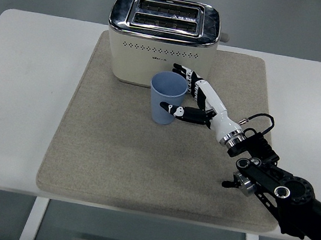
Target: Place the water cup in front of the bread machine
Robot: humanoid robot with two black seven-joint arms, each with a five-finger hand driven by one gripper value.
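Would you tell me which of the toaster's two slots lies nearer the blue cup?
The front slot, on the cup's side; the other slot lies behind it, farther from the blue cup.
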